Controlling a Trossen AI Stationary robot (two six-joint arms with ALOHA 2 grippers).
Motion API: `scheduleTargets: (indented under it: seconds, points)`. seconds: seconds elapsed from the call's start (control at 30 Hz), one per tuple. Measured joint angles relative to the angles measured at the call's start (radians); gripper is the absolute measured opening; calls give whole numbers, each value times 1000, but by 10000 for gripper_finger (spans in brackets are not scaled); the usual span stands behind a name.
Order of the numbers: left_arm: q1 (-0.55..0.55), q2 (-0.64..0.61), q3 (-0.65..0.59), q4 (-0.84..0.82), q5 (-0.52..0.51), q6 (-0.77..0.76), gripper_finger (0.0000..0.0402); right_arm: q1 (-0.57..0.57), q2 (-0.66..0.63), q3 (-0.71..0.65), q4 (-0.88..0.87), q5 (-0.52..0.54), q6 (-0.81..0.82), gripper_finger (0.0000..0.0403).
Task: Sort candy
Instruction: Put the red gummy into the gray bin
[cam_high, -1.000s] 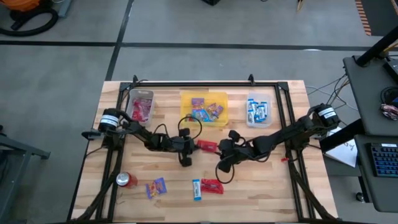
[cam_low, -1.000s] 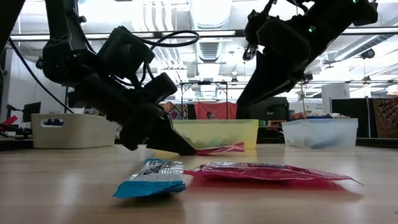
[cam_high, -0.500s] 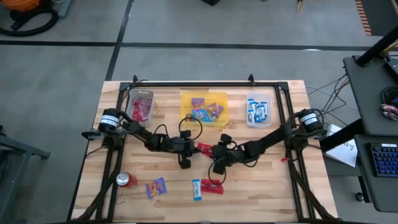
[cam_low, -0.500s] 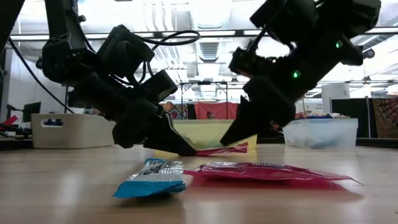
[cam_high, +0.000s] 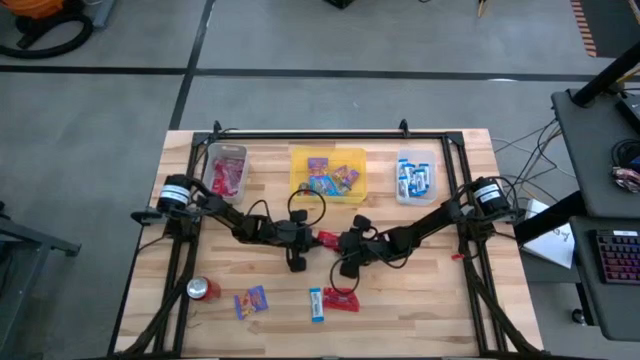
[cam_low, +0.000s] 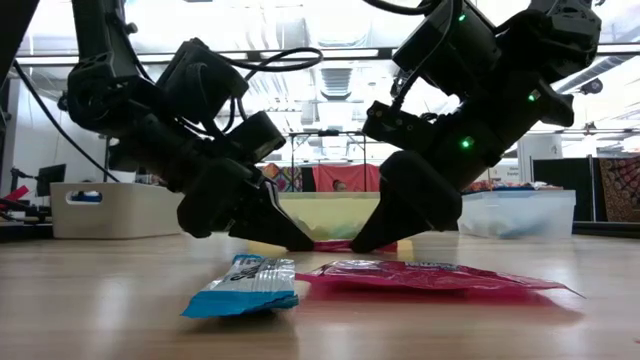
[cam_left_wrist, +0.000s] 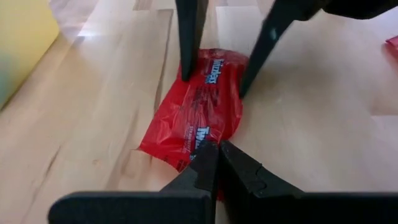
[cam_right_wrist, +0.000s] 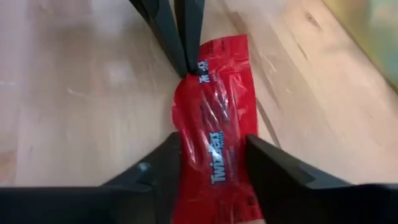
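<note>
A flat red packet (cam_high: 328, 238) lies at the table's middle. My left gripper (cam_left_wrist: 216, 149) is shut on its left end. My right gripper (cam_right_wrist: 212, 142) is open, with one finger on either side of the packet's right end (cam_left_wrist: 217, 65), tips down at the table. The low view shows both grippers (cam_low: 300, 243) (cam_low: 370, 243) slanting down at the packet (cam_low: 345, 245) from opposite sides. Nearer the table's near edge lie another red packet (cam_high: 341, 299), a blue-and-white bar (cam_high: 316, 304) and a purple packet (cam_high: 251, 300). My left gripper pinches the red packet's left end (cam_left_wrist: 202, 140) between its two shut fingers, slanting down from the table's left side. The rest of the packet lies flat on the table. My right gripper's fingers (cam_right_wrist: 177, 149) stand close beside the packet's right end; whether they touch it I cannot tell.
Three bins stand along the far side: a clear one with red packets (cam_high: 226, 170), a yellow one with purple packets (cam_high: 300, 172), a clear one with blue-and-white bars (cam_high: 416, 178). A red soda can (cam_high: 203, 289) lies near the left near corner. A black frame (cam_high: 330, 134) borders the table.
My right gripper has moved toward the table's left and down to the red packet, and its open fingers now straddle the packet's right end. My left gripper has stayed shut on the left end.
</note>
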Motion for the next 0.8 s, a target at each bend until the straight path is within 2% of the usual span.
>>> scheduleTargets:
  seconds: [0.23, 0.57, 0.8]
  points:
    - [-1, -106, 2, -103, 14, 28, 0, -1, -3, 0, -2, -15, -19, 25]
    - [-1, -354, -8, -286, 3, 129, 0, 0, -62, -9, -18, -45, -69, 14]
    - [-7, -494, -64, -239, 112, 195, 1, 7, -193, -70, 26, -105, -69, 13]
